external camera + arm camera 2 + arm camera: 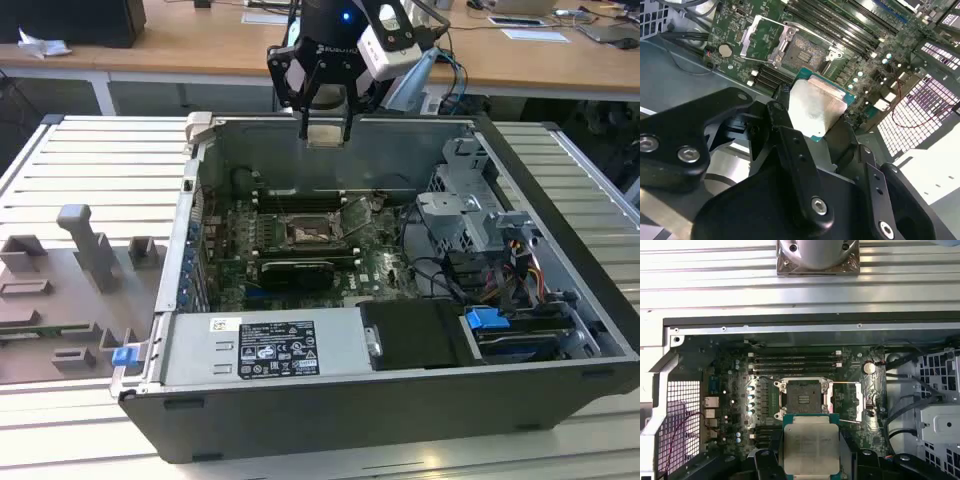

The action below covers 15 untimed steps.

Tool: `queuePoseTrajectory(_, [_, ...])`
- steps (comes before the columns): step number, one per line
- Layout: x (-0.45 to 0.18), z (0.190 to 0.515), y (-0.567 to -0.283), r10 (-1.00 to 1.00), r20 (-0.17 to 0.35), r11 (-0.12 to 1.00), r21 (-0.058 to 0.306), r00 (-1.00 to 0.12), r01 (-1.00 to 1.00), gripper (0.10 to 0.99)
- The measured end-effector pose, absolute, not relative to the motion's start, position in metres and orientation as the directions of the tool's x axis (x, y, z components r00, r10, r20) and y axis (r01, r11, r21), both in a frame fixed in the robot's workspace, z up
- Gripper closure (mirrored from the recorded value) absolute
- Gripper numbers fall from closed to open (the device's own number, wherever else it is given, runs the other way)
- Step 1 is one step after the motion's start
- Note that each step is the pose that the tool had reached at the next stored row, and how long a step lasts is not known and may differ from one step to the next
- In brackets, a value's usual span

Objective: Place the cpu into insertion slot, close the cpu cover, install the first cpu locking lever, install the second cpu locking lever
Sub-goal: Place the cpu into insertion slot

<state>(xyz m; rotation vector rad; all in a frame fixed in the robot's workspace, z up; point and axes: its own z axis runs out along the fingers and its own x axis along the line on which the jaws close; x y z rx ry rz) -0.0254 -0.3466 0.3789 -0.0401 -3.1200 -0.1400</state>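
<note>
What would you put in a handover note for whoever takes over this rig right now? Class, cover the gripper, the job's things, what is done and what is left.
Gripper: shut on the cpu, held in the air above the open computer case.
Insertion slot: empty and uncovered.
Cpu cover: swung open beside the slot.
Done: the cpu is picked up and in the grip.
Left: the cpu is not yet in the slot, the cover is not closed, and neither locking lever is latched.
</note>
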Motion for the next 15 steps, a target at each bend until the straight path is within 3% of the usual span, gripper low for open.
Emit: queuePoseTrajectory(15, [-0.0254,0.3789,-0.3466,0.070,0.019,0.993,0.089,-0.997,0.072,0.549])
